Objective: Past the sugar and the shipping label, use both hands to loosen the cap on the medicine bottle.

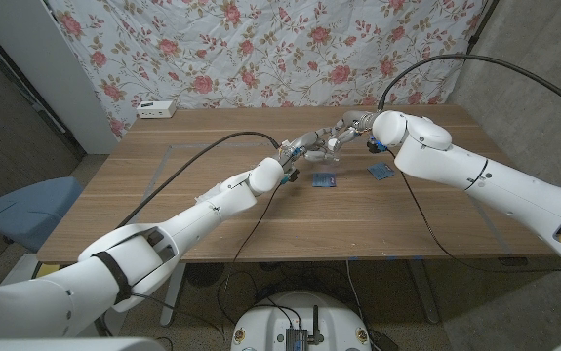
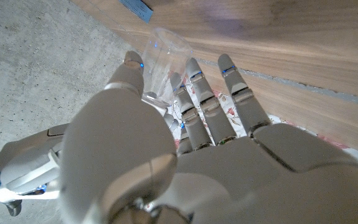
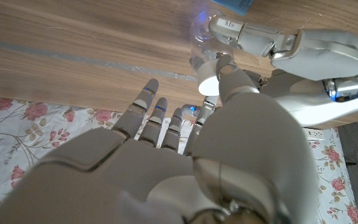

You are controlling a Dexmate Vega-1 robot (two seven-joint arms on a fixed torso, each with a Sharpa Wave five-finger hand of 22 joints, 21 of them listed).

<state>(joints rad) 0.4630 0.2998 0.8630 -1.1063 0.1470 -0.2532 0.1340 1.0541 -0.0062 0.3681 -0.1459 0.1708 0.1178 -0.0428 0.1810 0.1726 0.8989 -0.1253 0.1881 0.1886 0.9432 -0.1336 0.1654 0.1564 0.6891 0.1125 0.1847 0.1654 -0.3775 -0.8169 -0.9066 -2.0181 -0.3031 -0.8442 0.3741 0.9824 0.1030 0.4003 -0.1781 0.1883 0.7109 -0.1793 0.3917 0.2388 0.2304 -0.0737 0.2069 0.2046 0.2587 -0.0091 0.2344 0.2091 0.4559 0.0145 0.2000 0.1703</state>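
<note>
The medicine bottle (image 1: 331, 147) is small, clear and see-through, with a white cap (image 3: 208, 81); its contents cannot be made out. It is held above the far middle of the wooden desk (image 1: 163, 195), between the two hands.

The left hand (image 1: 298, 152) reaches in from the left and grasps the bottle body, thumb on one side and fingers (image 2: 194, 78) on the other. The right hand (image 1: 351, 130) meets it from the right, with its thumb tip against the cap and its other fingers extended.

Two blue packets lie on the desk: one (image 1: 324, 179) just in front of the hands, one (image 1: 380, 172) under the right forearm. A white power strip (image 1: 156, 109) sits at the far left corner.
</note>
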